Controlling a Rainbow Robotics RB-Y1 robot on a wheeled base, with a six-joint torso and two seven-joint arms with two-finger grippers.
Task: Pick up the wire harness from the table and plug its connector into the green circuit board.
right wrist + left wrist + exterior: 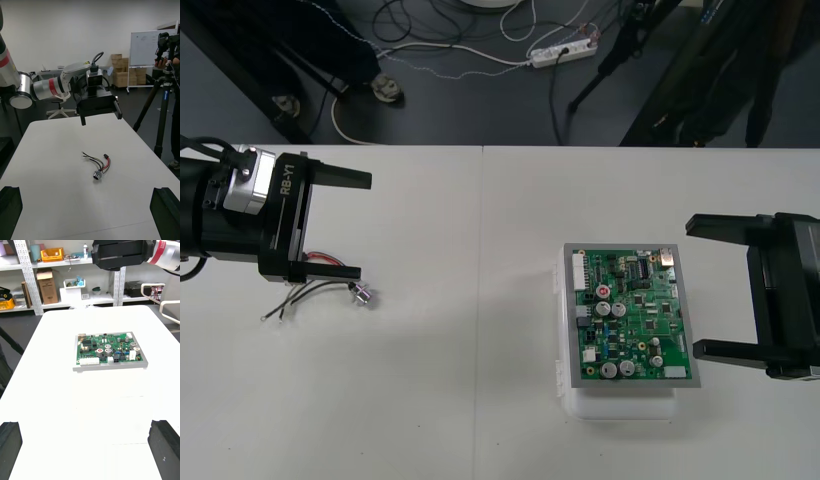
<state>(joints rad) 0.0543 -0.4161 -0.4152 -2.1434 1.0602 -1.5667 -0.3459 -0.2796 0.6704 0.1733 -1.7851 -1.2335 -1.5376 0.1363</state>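
The wire harness (320,287) lies flat on the table at the left, its round metal socket (363,293) pointing toward the middle. My left gripper (345,224) hovers over it, open, its nearer finger above the wires. The green circuit board (630,315) sits on its white base (620,406) at the right. Just right of the board is my right gripper (712,288), open and holding nothing. From the right wrist, the harness (98,165) lies beyond my open right gripper (88,189), with the left gripper (99,107) above its far side. From the left wrist, the board (108,351) lies ahead of my open left gripper (88,427).
The table's far edge (500,147) borders dark floor with cables and a power strip (562,53). Bare tabletop (470,300) separates harness and board. In the left wrist view, the right gripper (120,253) is beyond the board. A tripod (159,108) stands off the table.
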